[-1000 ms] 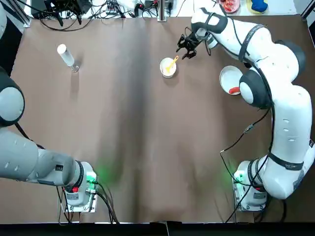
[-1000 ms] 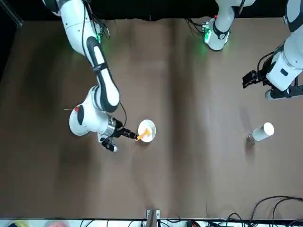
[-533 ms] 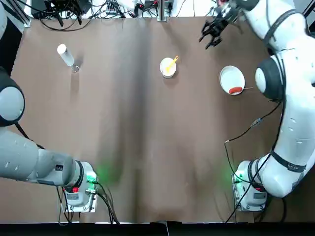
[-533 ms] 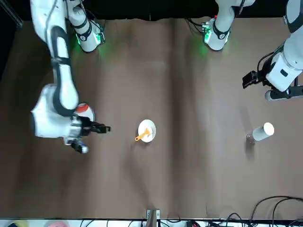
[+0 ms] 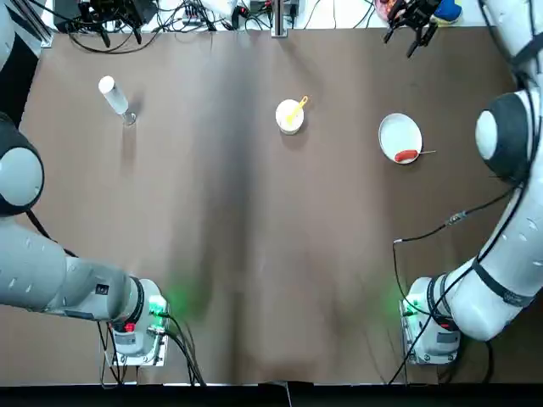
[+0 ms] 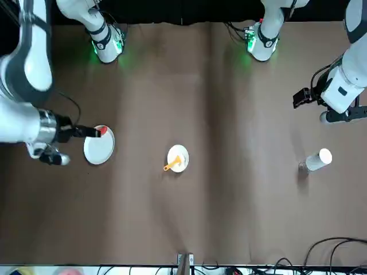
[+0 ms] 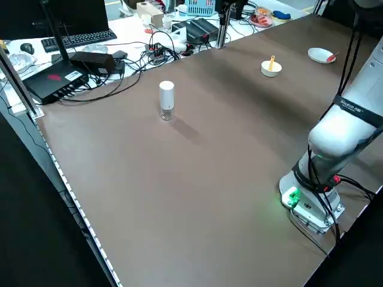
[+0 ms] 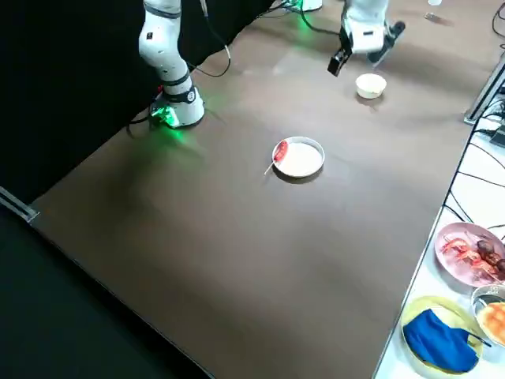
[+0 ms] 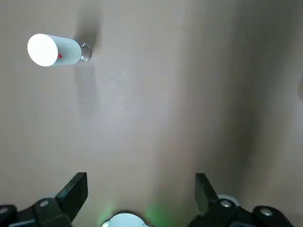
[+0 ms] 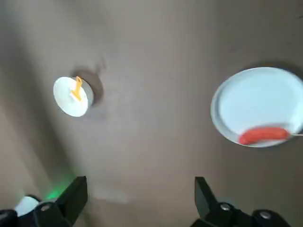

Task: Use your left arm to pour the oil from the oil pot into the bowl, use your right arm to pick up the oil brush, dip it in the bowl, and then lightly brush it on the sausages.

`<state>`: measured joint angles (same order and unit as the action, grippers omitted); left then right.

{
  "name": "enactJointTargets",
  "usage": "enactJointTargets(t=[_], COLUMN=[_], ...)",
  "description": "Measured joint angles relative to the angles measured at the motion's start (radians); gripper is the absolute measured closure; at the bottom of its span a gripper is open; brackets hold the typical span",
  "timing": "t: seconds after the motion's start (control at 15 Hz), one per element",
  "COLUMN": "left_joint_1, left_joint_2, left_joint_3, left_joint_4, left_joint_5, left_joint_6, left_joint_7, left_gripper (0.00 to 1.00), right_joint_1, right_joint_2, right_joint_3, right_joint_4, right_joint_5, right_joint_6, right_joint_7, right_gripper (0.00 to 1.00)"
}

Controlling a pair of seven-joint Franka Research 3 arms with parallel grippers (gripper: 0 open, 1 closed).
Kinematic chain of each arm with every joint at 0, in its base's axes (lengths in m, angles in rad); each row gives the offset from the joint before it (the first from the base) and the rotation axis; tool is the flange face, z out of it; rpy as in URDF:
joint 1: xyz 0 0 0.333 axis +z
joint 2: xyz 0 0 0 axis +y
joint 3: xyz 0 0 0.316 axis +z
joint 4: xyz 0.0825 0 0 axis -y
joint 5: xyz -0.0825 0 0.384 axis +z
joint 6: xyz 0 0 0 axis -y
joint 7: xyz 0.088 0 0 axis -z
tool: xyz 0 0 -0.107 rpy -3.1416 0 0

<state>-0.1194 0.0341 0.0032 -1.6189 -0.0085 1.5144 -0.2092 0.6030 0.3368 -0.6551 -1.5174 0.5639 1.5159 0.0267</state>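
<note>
The oil pot [image 5: 114,98], a clear bottle with a white cap, stands upright at the far left of the table; it also shows below the left wrist camera [image 9: 54,49]. The small white bowl [image 5: 289,117] sits mid-table at the far side. The yellow oil brush [image 5: 296,108] rests in the bowl, its handle over the rim. To the right, a red sausage [image 5: 405,155] on a stick lies on a white plate [image 5: 399,131]. My right gripper [image 5: 409,28] hangs open and empty, high over the table between the bowl and the plate. My left gripper [image 6: 318,106] hovers open on the near side of the oil pot.
Cables, a keyboard and boxes crowd the bench beyond the table's far edge [image 7: 90,57]. Plates of food and a blue cloth [image 8: 442,343] lie off the far right corner. Both arm bases [image 5: 136,326] stand at the near edge.
My right gripper has drawn back from the bowl to the right and higher up. The brush stays in the bowl. The left arm has not moved.
</note>
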Motion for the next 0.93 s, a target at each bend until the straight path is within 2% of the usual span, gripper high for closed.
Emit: enactJointTargets(t=[0.2,0.27,0.33,0.4,0.6,0.67,0.8,0.93], left_joint_1=[0.0,0.0,0.0,0.0,0.0,0.0,-0.001,0.0], left_joint_2=[0.001,0.001,0.001,0.001,0.001,0.002,0.005,0.009], left_joint_3=[-0.001,-0.001,-0.001,-0.001,-0.001,-0.001,-0.001,-0.001], left_joint_4=[0.0,0.0,0.0,0.0,0.0,0.0,0.0,0.0], left_joint_5=[0.0,0.0,0.0,0.0,0.0,0.0,0.0,0.0], left_joint_6=[0.0,0.0,0.0,0.0,0.0,0.0,0.0,0.0], left_joint_7=[-0.001,-0.001,-0.001,-0.001,-0.004,-0.004,-0.004,-0.004], left_gripper=[0.0,0.0,0.0,0.0,0.0,0.0,0.0,0.0], right_joint_1=[0.0,-0.013,-0.047,-0.099,-0.271,-0.357,-0.403,-0.411], right_joint_2=[-0.084,-0.112,-0.14,-0.165,-0.219,-0.255,-0.302,-0.348], right_joint_3=[0.008,0.027,0.071,0.142,0.4,0.527,0.589,0.602], right_joint_4=[0.003,0.003,0.003,0.003,-0.001,-0.015,-0.049,-0.094], right_joint_5=[-0.09,-0.116,-0.146,-0.184,-0.322,-0.394,-0.415,-0.428], right_joint_6=[-0.057,-0.081,-0.098,-0.106,-0.117,-0.116,-0.101,-0.072], right_joint_7=[-0.004,-0.016,-0.032,-0.041,-0.043,-0.043,-0.043,-0.045], right_gripper=[0.0,0.0,0.0,0.0,0.0,0.0,0.0,0.0])
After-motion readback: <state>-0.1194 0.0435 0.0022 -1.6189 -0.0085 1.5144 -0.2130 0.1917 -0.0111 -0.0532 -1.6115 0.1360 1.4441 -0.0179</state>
